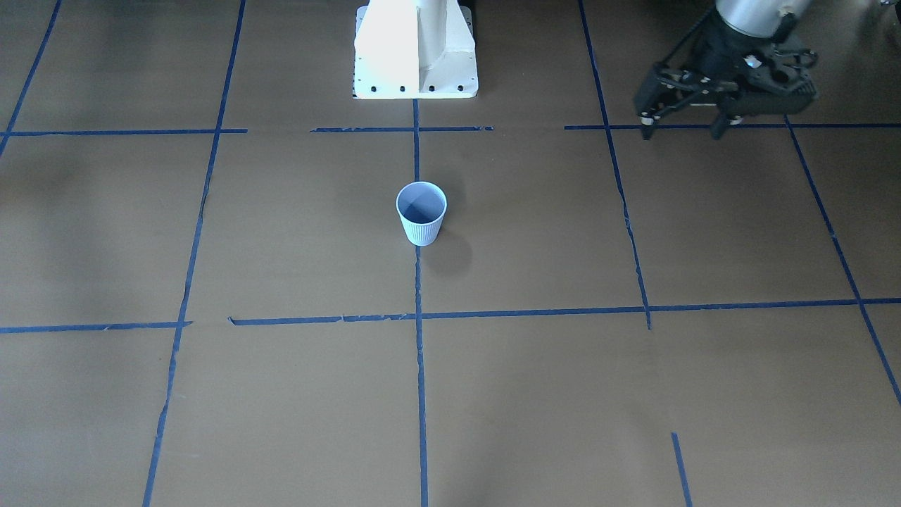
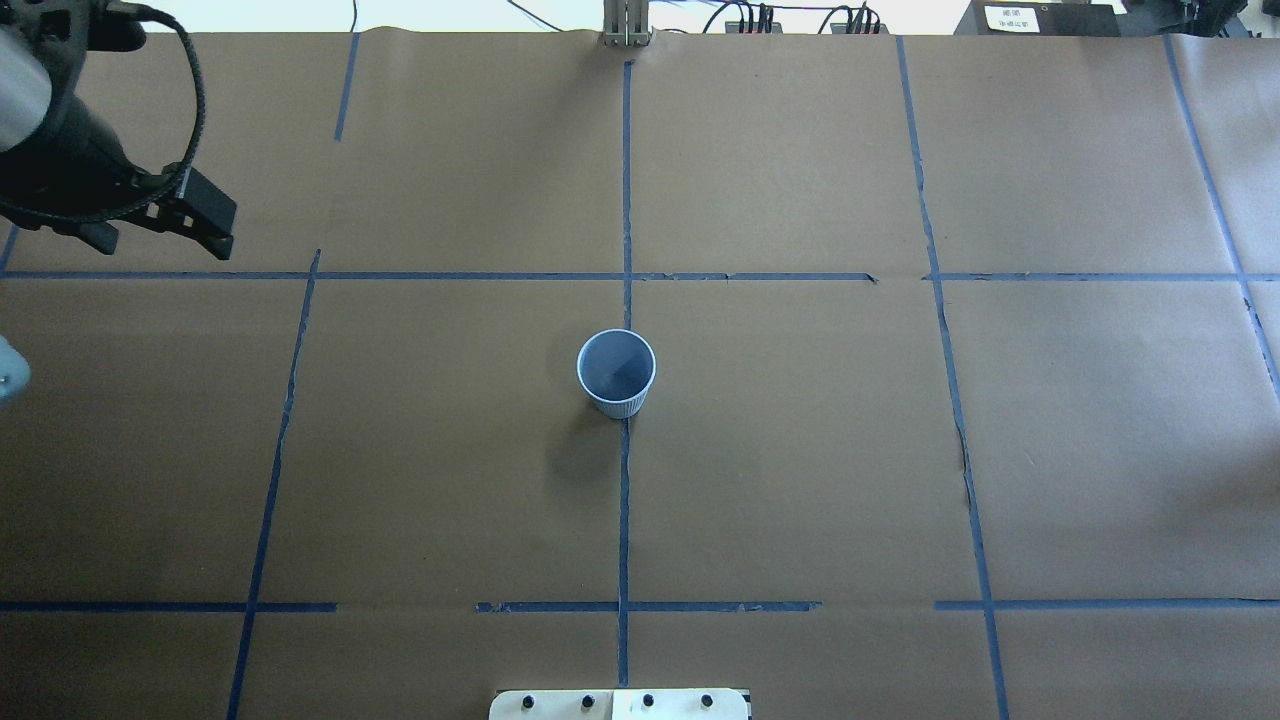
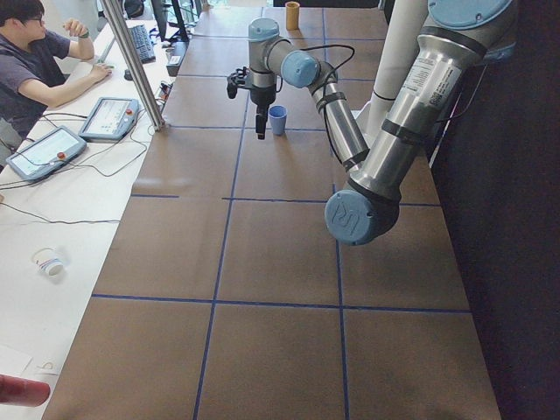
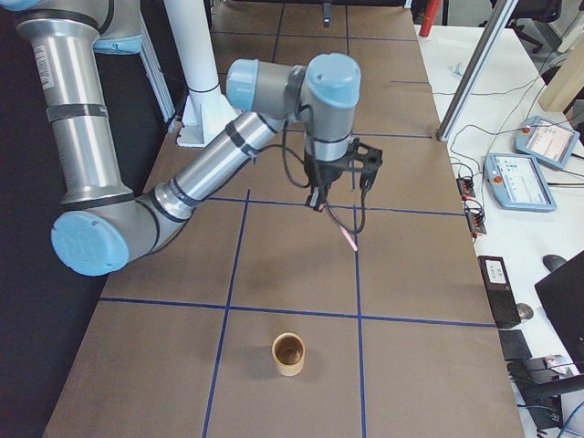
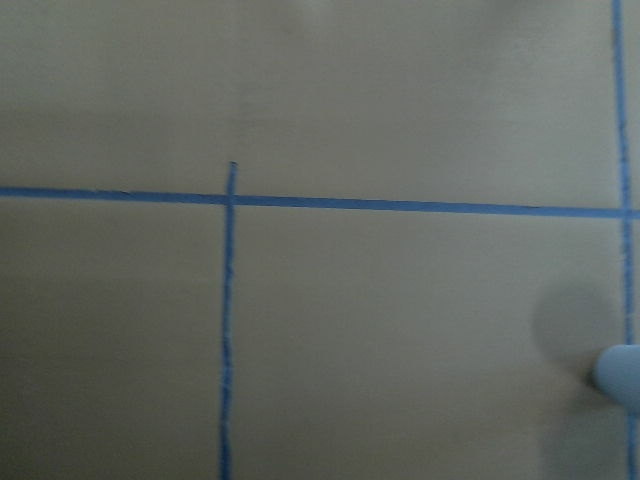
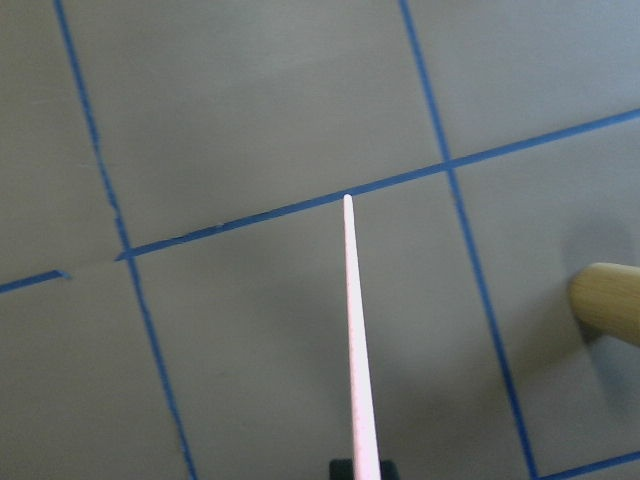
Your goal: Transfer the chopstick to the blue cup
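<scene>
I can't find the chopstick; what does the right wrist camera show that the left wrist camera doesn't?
Right wrist only: a thin pinkish-red chopstick jutting forward, and part of a tan cup at the right edge. Left wrist only: an edge of the small pale blue cup. Both: brown paper tabletop with dark blue tape lines.

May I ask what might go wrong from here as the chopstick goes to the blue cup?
The chopstick hangs slanted from the right fingers, held at one end, so its tip may strike the rim of the blue cup and topple it. The tan cup stands near that arm and might be mistaken for the target.
</scene>
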You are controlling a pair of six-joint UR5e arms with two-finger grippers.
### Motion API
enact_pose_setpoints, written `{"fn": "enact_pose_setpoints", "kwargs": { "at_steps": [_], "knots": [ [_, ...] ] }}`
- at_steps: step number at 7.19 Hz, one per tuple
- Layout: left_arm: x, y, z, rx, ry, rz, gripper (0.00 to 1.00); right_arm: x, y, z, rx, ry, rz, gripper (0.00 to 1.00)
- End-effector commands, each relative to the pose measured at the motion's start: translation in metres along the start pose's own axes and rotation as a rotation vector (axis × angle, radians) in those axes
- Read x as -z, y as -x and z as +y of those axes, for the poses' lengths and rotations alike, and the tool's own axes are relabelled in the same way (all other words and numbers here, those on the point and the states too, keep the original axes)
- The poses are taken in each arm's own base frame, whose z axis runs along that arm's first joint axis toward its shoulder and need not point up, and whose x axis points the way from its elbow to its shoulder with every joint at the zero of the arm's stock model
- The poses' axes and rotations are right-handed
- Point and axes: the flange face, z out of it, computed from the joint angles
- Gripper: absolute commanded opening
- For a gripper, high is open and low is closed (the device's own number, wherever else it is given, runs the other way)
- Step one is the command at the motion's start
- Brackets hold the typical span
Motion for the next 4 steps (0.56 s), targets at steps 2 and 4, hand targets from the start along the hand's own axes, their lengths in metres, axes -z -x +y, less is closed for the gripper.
{"fn": "enact_pose_setpoints", "kwargs": {
  "at_steps": [2, 4],
  "knots": [
    [-0.01, 0.126, -0.026, -0.097, 0.057, -0.022, 1.0, -0.03, 0.222, 0.047, -0.056, 0.027, -0.067, 0.0],
    [-0.028, 0.217, -0.055, -0.149, 0.088, -0.043, 1.0, -0.056, 0.318, 0.105, -0.076, 0.075, -0.137, 0.01]
  ]
}}
